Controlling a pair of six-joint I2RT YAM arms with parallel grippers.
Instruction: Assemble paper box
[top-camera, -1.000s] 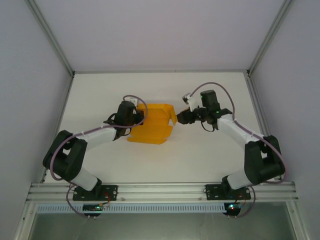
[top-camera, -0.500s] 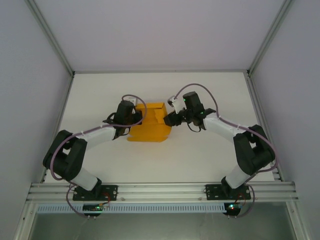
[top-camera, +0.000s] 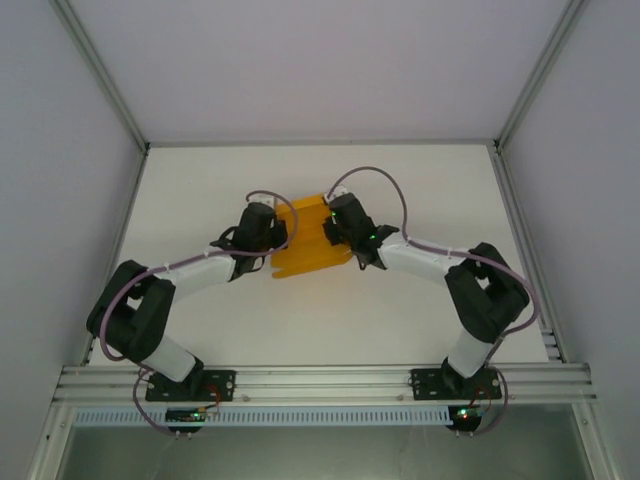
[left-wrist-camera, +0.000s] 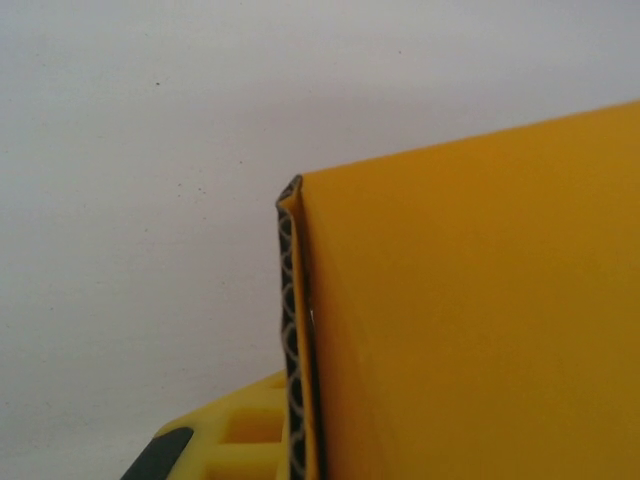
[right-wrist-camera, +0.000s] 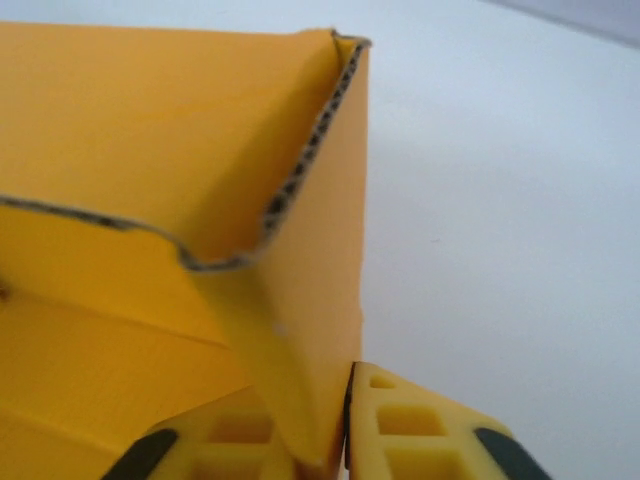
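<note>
Pinching the paper box (top-camera: 308, 248) from both sides, midway between the left and right edges of the table (top-camera: 420, 300), we have the left gripper (top-camera: 274, 240) and right gripper (right-wrist-camera: 345, 440) each clamped narrow on a wall. Uneven squeezing could buckle the card or spring a flap open.

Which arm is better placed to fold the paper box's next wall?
Probably right: the right hand pinches an upright wall of the paper box, while the left hand holds the opposite side.

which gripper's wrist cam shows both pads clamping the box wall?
The right gripper: its wrist view has a yellow pad on each side of the paper box's wall. The left gripper's view has one pad beside the card edge.
</note>
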